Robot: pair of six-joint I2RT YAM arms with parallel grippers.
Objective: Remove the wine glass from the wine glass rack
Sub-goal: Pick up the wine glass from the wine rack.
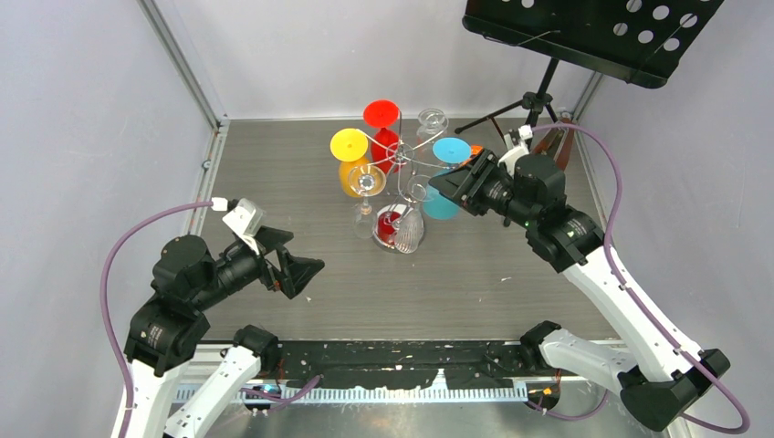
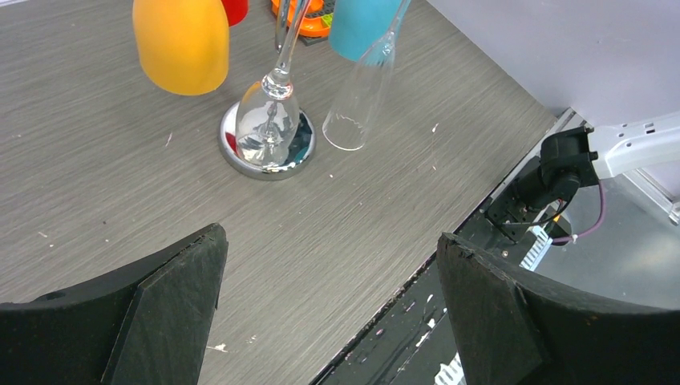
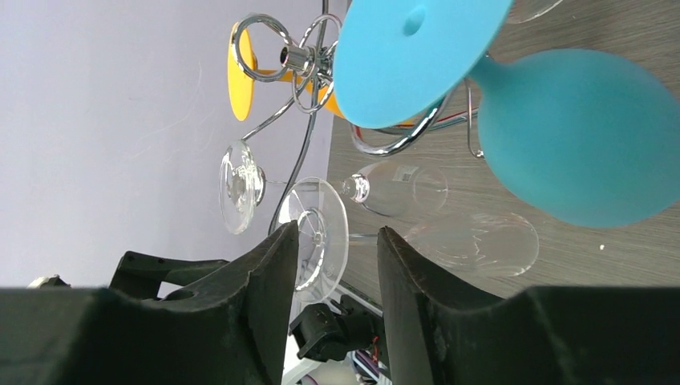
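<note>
The wine glass rack (image 1: 402, 161) stands toward the far side of the tabletop (image 1: 511, 283), its glasses hanging bowl-down from the curled arms. We see the right gripper (image 1: 442, 187) reached in at the rack's right side, just beside the blue wine glass (image 1: 441, 207). From the right wrist view, that glass's foot and bowl lie off to one side of the fingers (image 3: 265, 273), not between them. Those fingers stand a narrow way apart, clamping nothing. The foot of a clear wine glass (image 3: 321, 228) shows beyond the gap, and we cannot tell whether it touches them. The left gripper (image 1: 306, 252) hangs well apart from the rack on the near left, jaws wide and empty, facing the mirrored base and the yellow wine glass (image 1: 351, 175).
</note>
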